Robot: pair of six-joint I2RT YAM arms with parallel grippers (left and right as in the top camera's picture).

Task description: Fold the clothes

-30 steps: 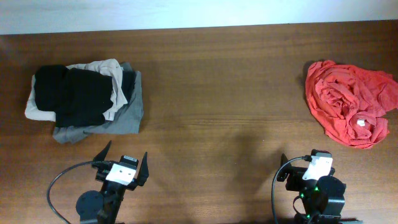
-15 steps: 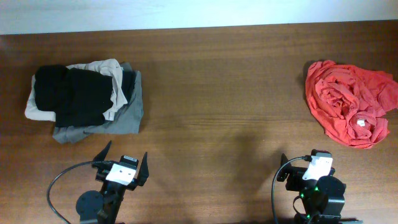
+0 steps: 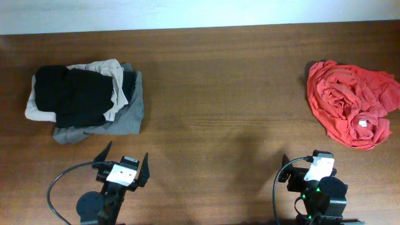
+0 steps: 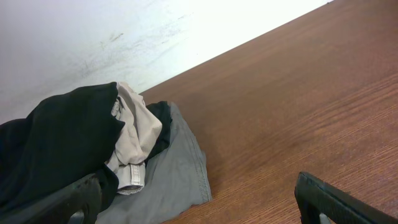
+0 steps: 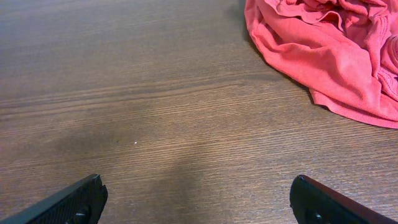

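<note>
The clothes, a crumpled black shirt (image 3: pixel 75 97), lie on top of a pile at the table's left side; the left wrist view shows the same black shirt (image 4: pixel 56 143) bunched at the left. My left gripper (image 3: pixel 128 149) sits near the front edge below the pile, open and empty, a short way off the fabric. In its own view the left gripper (image 4: pixel 198 186) frames bare wood and the corner of the pile. My right gripper (image 3: pixel 312 159) rests at the front right, open with nothing between its fingers (image 5: pixel 81 199), over bare wood (image 5: pixel 196 186).
Under the black shirt lie a beige garment (image 3: pixel 106 69) and a grey garment (image 3: pixel 122 119). A red-orange garment (image 3: pixel 350 103) is heaped at the far right, ahead and to the right of the right gripper (image 5: pixel 329 56). Brown wooden table (image 3: pixel 219 94); white wall behind.
</note>
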